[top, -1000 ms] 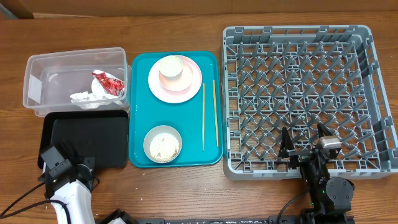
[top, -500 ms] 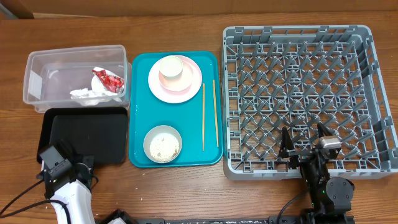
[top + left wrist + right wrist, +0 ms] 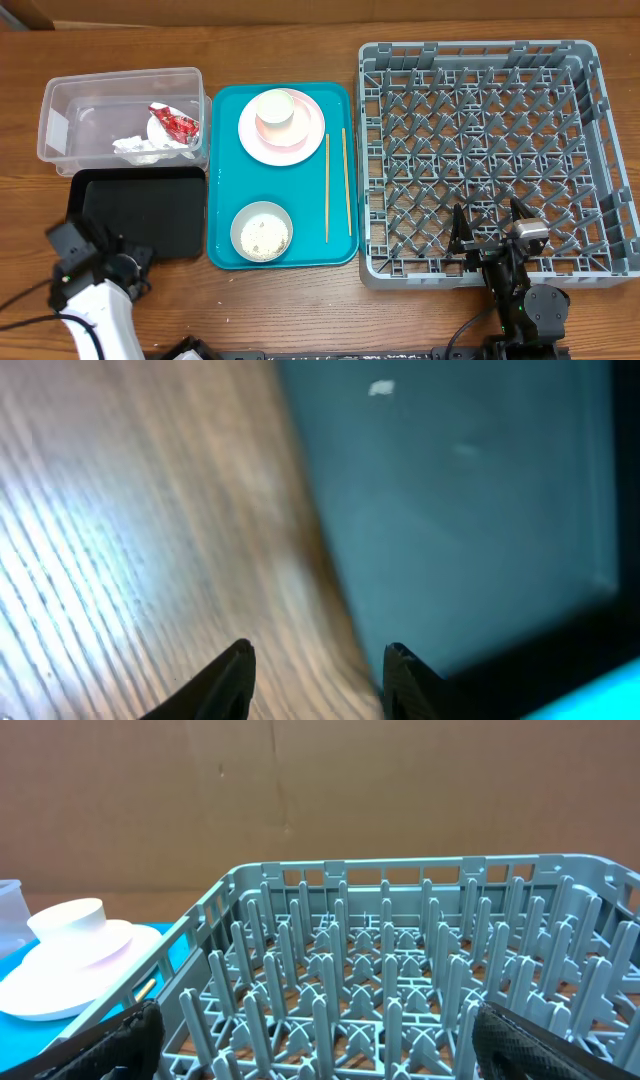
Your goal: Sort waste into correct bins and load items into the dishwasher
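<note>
Waste sorting in hand, I'd say: crumpled white paper napkin (image 3: 138,151) and red snack wrapper (image 3: 175,123) sit in clear plastic tub (image 3: 62,108). Partly open left gripper (image 3: 320,655) holds nothing, just beside shallow black tray (image 3: 140,215). right gripper (image 3: 315,1025) wide open, empty. Next up probably white bowl (image 3: 262,232) of rice on teal tray (image 3: 222,180), needs careful rim grab.

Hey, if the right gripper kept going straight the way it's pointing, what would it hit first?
Probably the brown wall behind the grey dish rack, which lies right ahead of the open right gripper; its exact height over the pegs is unclear.
</note>
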`<state>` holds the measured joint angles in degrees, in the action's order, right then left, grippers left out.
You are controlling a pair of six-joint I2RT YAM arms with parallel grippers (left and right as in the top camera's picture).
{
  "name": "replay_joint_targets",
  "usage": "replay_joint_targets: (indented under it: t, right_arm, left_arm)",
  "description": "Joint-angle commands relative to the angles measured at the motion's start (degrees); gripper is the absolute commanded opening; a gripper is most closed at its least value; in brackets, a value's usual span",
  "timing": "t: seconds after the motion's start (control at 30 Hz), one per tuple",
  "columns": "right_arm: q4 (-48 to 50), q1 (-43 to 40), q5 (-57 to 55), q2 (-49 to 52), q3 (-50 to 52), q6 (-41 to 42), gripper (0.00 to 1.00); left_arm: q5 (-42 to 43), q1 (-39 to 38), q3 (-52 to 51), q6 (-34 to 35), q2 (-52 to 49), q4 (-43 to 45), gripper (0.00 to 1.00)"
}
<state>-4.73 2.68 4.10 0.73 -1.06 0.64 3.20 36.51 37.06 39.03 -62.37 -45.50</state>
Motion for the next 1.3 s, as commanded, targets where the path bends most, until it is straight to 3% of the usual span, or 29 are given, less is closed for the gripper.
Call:
replay_joint_targets:
  t: [0.0, 0.13, 0.17, 0.2, 0.47, 0.67, 0.93, 1.07, 1.27]
  right_arm:
    - [0.28, 0.20, 0.02, -0.50, 0.61, -0.26, 1.00]
    - [0.28, 0.20, 0.02, -0.50, 0.61, -0.26, 1.00]
    - [0.28, 0.20, 0.02, -0.50, 0.61, -0.26, 1.00]
    - [0.28, 0.20, 0.02, -0.50, 0.61, -0.26, 1.00]
    - [0.28, 0.20, 0.00, -0.50, 0.61, -0.26, 1.00]
    - [0.28, 0.20, 0.02, -0.50, 0.61, -0.26, 1.00]
    - [0.28, 0.20, 0.00, -0.50, 0.61, -0.26, 1.00]
    - [0.28, 0.20, 0.00, -0.50, 0.61, -0.26, 1.00]
    - [0.28, 0.20, 0.02, -0.50, 0.61, -0.26, 1.00]
  left_arm:
    - [11.39, 0.22, 6.93, -9.14, -0.09, -3.74, 0.43]
    - [28.52, -0.22, 9.97, -20.28, -0.09, -5.86, 0.42]
    - [32.37, -0.76, 10.03, -21.73, -0.09, -5.90, 0.50]
    - [34.42, -1.40, 10.03, -22.27, -0.09, -6.10, 0.50]
    - [34.77, -17.92, 10.03, -21.62, -0.09, -5.09, 0.40]
    - [24.35, -36.70, 10.03, -13.55, -0.11, 0.92, 0.38]
    - [-0.09, -62.55, 10.03, -5.25, -0.83, 8.46, 0.35]
    - [-6.49, -68.19, 10.03, -5.09, -2.89, 8.66, 0.33]
    - [-9.29, -70.29, 10.03, -3.85, -8.98, 8.70, 0.32]
